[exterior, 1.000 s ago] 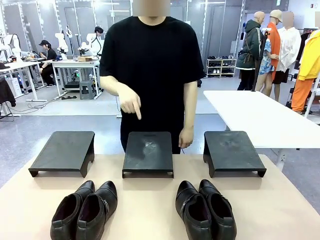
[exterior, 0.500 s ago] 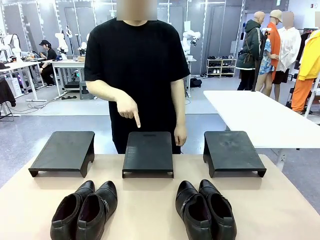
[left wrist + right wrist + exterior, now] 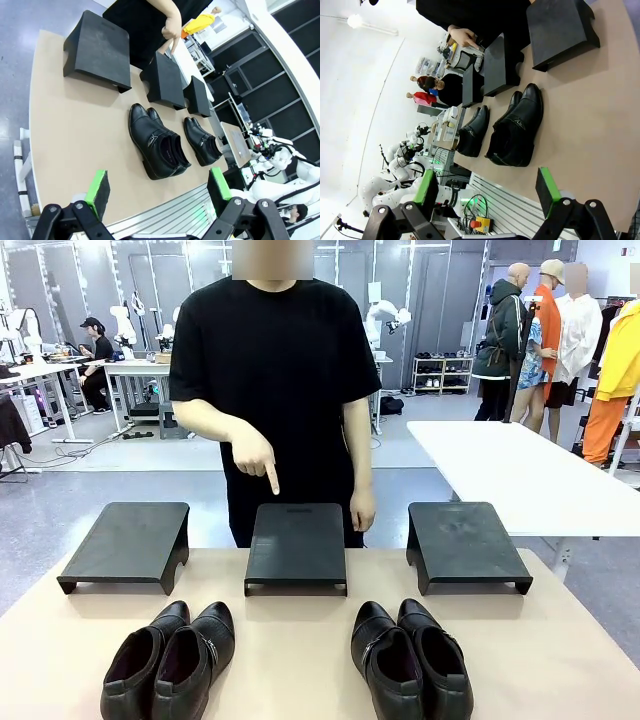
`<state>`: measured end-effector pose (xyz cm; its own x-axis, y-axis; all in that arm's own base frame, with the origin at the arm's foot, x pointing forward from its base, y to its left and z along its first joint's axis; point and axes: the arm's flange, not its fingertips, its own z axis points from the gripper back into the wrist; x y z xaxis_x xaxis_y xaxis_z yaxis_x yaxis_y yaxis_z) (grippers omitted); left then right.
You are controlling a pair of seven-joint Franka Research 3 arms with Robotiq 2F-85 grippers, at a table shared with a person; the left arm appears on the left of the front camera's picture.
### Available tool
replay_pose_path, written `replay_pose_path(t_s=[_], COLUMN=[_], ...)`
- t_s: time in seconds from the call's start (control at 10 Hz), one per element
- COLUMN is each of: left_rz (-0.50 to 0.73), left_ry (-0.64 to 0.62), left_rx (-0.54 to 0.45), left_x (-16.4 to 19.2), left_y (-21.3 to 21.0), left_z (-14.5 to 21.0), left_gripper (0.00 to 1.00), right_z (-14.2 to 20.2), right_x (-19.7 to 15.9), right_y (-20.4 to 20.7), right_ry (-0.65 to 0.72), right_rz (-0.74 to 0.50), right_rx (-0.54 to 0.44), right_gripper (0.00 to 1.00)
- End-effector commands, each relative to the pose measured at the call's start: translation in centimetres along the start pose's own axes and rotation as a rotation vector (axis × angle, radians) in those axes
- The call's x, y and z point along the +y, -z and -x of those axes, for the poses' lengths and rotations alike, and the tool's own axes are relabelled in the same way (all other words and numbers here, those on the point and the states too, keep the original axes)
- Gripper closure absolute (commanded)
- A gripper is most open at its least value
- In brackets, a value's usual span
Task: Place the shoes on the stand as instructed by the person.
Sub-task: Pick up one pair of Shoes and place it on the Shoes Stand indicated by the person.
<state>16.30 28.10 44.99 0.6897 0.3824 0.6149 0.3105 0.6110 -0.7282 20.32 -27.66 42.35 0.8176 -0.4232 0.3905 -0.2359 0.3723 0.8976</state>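
Observation:
Two pairs of glossy black shoes stand at the table's near edge: a left pair (image 3: pixel 170 660) (image 3: pixel 157 145) (image 3: pixel 472 132) and a right pair (image 3: pixel 410 658) (image 3: pixel 202 142) (image 3: pixel 517 130). Behind them are three black stands, left (image 3: pixel 125 545), middle (image 3: pixel 296 545) (image 3: pixel 165 82) (image 3: pixel 497 65) and right (image 3: pixel 465 543). The person's hand (image 3: pixel 260 458) points an index finger down at the middle stand. My left gripper (image 3: pixel 158 187) hovers open, back from the left pair. My right gripper (image 3: pixel 487 192) is open too, back from the right pair. Nothing sits between either gripper's fingers.
The tan table (image 3: pixel 300 640) has bare room between the two pairs and in front of the stands. The person's other hand (image 3: pixel 362 510) hangs just behind the middle stand. A white table (image 3: pixel 520 475) stands off to the far right.
The person has shifted a little to the picture's left, keeping the finger pointed at the middle stand. Shoes and stands have not moved.

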Motion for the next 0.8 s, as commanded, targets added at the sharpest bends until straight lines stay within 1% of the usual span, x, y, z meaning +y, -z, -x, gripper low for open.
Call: replay_pose_path(t_s=[0.0, 0.2, 0.4, 0.5, 0.6, 0.7], left_rz=[-0.032, -0.101, -0.128, -0.176, -0.191, -0.237], left_ry=[0.032, 0.085, 0.111, 0.156, 0.21, 0.25], left_rx=[0.068, 0.221, 0.35, 0.427, 0.472, 0.543], left_x=[-2.5, -7.1, -12.3, -14.8, -16.8, -18.4], left_y=[1.7, 5.8, 10.4, 13.4, 16.3, 19.7], left_z=[-1.4, -3.7, -5.6, -6.0, -6.2, -6.3], left_gripper=[0.0, 0.0, 0.0, 0.0, 0.0, 0.0], right_z=[0.0, 0.0, 0.0, 0.0, 0.0, 0.0], right_x=[0.1, 0.1, 0.1, 0.1, 0.1, 0.1], right_y=[-0.2, -0.2, -0.2, -0.2, -0.2, -0.2], right_ry=[0.0, 0.0, 0.0, 0.0, 0.0, 0.0], right_rz=[-0.006, -0.006, -0.006, -0.006, -0.006, -0.006], right_rx=[-0.005, -0.005, -0.005, -0.005, -0.005, -0.005], right_gripper=[0.0, 0.0, 0.0, 0.0, 0.0, 0.0])
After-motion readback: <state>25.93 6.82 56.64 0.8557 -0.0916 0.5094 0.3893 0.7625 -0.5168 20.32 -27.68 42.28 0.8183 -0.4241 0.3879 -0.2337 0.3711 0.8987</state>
